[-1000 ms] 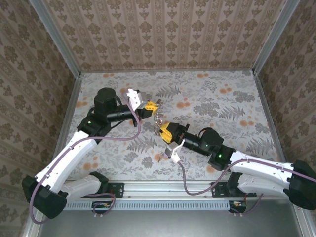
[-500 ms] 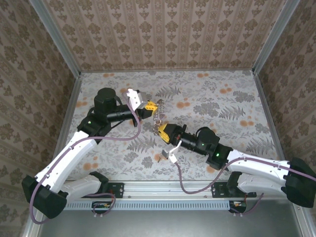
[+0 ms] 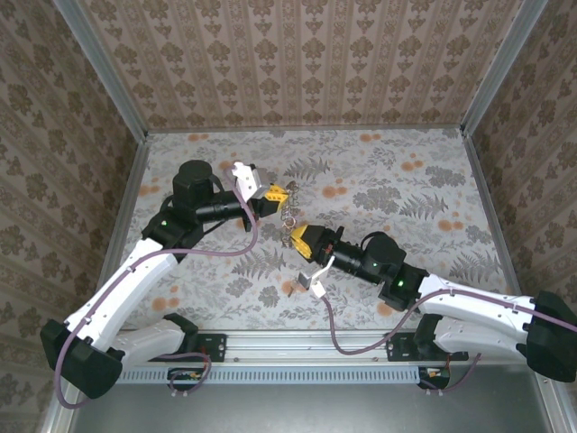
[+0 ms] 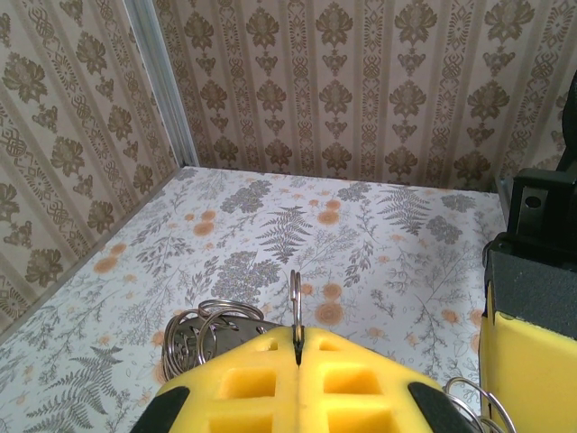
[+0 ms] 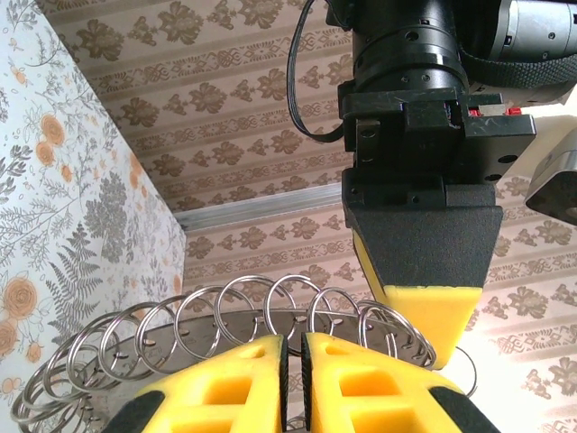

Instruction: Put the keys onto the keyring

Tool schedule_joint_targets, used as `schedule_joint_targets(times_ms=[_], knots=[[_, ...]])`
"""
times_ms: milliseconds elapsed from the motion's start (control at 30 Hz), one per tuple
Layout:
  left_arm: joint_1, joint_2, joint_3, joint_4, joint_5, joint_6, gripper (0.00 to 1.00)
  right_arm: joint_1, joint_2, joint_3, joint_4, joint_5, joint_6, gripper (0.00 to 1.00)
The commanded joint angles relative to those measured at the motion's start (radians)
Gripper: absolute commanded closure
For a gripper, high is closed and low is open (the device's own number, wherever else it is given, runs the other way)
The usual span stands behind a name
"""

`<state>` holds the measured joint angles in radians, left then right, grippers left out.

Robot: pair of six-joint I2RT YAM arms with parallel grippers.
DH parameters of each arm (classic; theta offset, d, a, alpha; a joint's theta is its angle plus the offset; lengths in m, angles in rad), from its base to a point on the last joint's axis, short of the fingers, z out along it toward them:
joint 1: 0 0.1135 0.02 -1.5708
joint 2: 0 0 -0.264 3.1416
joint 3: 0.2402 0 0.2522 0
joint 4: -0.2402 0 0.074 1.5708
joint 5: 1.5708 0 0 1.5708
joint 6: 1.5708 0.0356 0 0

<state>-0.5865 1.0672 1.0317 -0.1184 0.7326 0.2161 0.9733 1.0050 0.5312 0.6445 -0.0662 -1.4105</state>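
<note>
1. Your left end effector (image 3: pixel 277 194) is pressed together, pinching one thin loop (image 4: pixel 295 290) of the dark, wreath-like keyring of silver wire coils (image 3: pixel 288 219).
2. The keyring spans both end effectors, its long axis running from the left one toward you, to the right end effector (image 3: pixel 301 236).
3. The right pads (image 5: pixel 347 383) stand almost together; you cannot tell whether they grip.

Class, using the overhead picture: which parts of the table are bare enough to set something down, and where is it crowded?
Bare: the far-right stretch of the table, bordered by the back wall, right wall and right arm; also the far-left corner beyond the left arm. Crowded: the centre, where the left end effector and right end effector meet at the keyring.
</note>
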Motion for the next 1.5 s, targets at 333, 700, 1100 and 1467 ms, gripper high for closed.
schedule_joint_targets(times_ms=[333,700,1100,1467], knots=[[0.007,0.007,0.005,0.069,0.015,-0.026,1.0,0.01,0.013,0.041,0.004,-0.004,-0.02,0.76],[0.004,0.007,0.002,0.075,0.02,-0.034,1.0,0.062,0.099,0.094,0.038,0.05,-0.137,0.78],[0.005,0.002,0.003,0.066,0.015,-0.02,1.0,0.063,0.063,0.092,-0.013,0.079,-0.131,0.78],[0.006,0.002,-0.002,0.069,0.019,-0.02,1.0,0.063,0.071,0.089,-0.072,0.117,-0.214,0.77]])
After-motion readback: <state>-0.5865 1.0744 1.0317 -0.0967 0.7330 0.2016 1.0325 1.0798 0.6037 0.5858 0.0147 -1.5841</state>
